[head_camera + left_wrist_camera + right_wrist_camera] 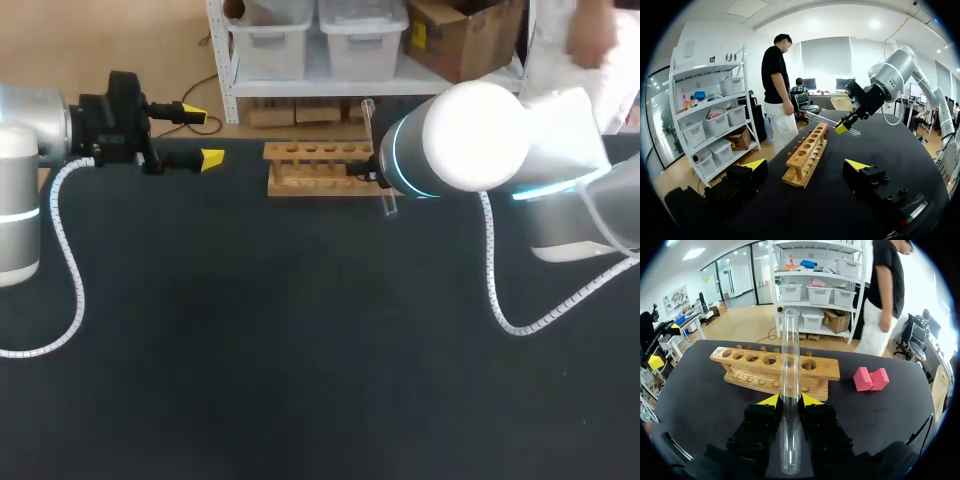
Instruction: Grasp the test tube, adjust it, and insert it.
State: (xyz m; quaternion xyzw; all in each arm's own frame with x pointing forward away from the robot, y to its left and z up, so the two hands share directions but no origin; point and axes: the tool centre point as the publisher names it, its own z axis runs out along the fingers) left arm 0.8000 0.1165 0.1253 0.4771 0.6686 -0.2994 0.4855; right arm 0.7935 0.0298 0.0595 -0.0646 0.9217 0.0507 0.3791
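Room setting. A black table (300, 380) stands on a light wood floor (100, 45). Beyond its far edge, a white shelf (222, 60) carries pale bins (275, 35) and a cardboard box (460, 35) on its lowest level, with more bins above. The walls (710, 37) are white and round ceiling lights (875, 23) are lit. Windows (826, 56) with grey blinds and desks with monitors (810, 83) line the far end.

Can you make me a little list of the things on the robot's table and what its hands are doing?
test tube: clear, held in right gripper, not in rack yet
right gripper: shut on test tube, near rack's end
left gripper: open, empty, beyond rack's other end
rack: wooden, holes look empty
pink block: on table beside rack
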